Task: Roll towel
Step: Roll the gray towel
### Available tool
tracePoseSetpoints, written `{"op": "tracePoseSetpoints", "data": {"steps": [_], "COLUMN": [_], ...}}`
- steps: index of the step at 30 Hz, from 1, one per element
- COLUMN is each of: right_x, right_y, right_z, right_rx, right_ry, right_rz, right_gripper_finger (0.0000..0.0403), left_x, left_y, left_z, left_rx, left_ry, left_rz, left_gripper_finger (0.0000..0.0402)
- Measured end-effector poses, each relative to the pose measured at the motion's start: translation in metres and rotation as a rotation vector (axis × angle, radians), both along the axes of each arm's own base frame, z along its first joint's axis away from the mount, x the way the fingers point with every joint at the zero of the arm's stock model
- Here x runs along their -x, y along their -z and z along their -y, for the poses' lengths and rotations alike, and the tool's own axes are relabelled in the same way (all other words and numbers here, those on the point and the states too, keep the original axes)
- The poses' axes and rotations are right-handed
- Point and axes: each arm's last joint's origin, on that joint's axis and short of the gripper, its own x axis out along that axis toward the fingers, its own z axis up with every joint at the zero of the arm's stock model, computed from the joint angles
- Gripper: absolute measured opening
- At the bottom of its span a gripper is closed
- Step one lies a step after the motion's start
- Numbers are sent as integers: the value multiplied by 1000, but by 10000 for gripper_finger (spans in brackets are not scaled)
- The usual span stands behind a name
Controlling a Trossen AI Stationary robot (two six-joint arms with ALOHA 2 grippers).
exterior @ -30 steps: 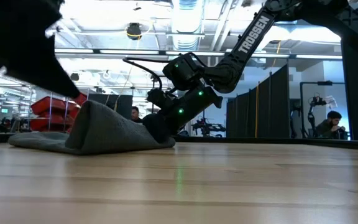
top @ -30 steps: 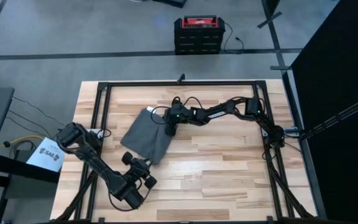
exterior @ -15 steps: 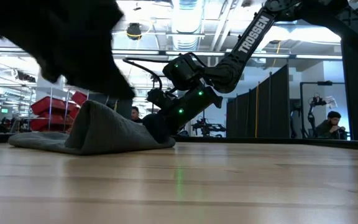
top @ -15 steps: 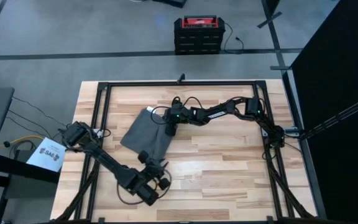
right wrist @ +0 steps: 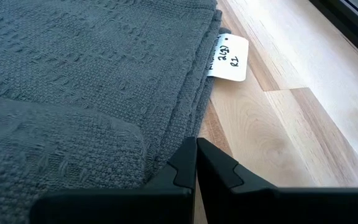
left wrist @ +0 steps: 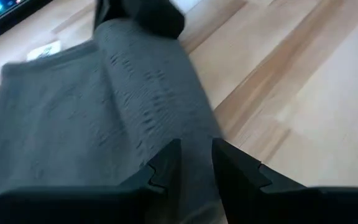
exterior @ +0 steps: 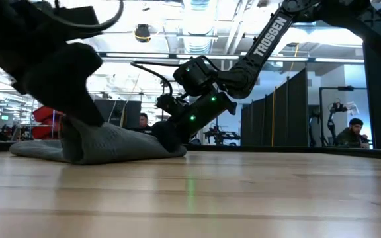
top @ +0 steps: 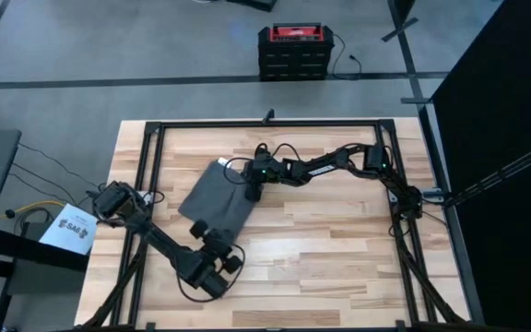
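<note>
Wooden tabletop (top: 339,249) in pale planks with a black frame round it; beyond the far edge you see a red and black case (top: 293,51) on the grey floor.

Towel (top: 218,201): dark grey, folded, lying slightly left of the table's centre, turned at an angle to the planks. Its white tag (right wrist: 230,58) lies at one edge, flat on the wood, with handwritten marks on it. In the low view the cloth (exterior: 111,142) rises in a hump at its near end.

Right gripper (top: 250,192): at the towel's right edge, pressed down at the cloth. Your right wrist view shows its fingertips (right wrist: 196,163) touching each other, closed at the hem where layered edges meet the wood; whether any cloth is pinched between them you cannot tell.

Left gripper (top: 212,234): at the towel's near corner. Your left wrist view shows the two fingers (left wrist: 166,163) slightly apart with grey cloth beneath and between them.
</note>
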Motion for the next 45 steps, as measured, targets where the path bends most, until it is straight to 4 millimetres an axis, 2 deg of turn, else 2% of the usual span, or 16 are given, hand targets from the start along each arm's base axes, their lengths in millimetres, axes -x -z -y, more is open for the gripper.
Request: {"op": "tracePoseSetpoints", "data": {"steps": [14,24,33,39,43,45], "right_x": [0,-1,-5,-5,-1,3], "right_y": [0,-6,-29,-68,-61,-51], "right_z": [0,0,-20,-34,-55,-58], "right_rx": [1,51,172,233,140,91], "right_ry": [-1,-31,-149,-235,-413,-463], "right_rz": [4,15,26,109,134,118], "right_gripper_finger": [0,0,0,0,0,0], "left_x": [36,58,55,50,47,45], "left_y": [39,46,42,39,37,36], "left_z": [-14,-8,2,7,10,12], "left_rx": [64,91,122,114,113,116], "left_ry": [-75,-106,-77,-28,4,20], "left_rz": [4,70,83,52,39,38], "left_gripper_finger": [77,77,77,77,77,77]}}
